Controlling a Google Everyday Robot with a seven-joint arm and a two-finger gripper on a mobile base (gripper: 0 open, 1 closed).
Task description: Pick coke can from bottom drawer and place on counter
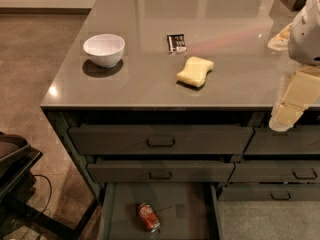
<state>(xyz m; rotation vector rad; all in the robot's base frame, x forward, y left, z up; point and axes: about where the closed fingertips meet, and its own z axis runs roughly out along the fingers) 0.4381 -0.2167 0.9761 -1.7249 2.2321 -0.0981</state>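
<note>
The coke can [149, 217] lies on its side on the floor of the open bottom drawer [190, 209], toward the drawer's left front. The drawer is pulled out at the foot of the cabinet. The counter [150, 74] spans the upper part of the view above the dark drawers. My gripper [286, 115] is at the right edge of the view, by the counter's front right edge, well above and to the right of the can. It holds nothing that I can see.
A white bowl [104, 49], a yellow sponge [195, 71] and a small dark packet [176, 43] sit on the counter. Closed drawer fronts with loop handles [160, 142] are above the open drawer. A dark object [12, 159] with a cable stands on the floor at the left.
</note>
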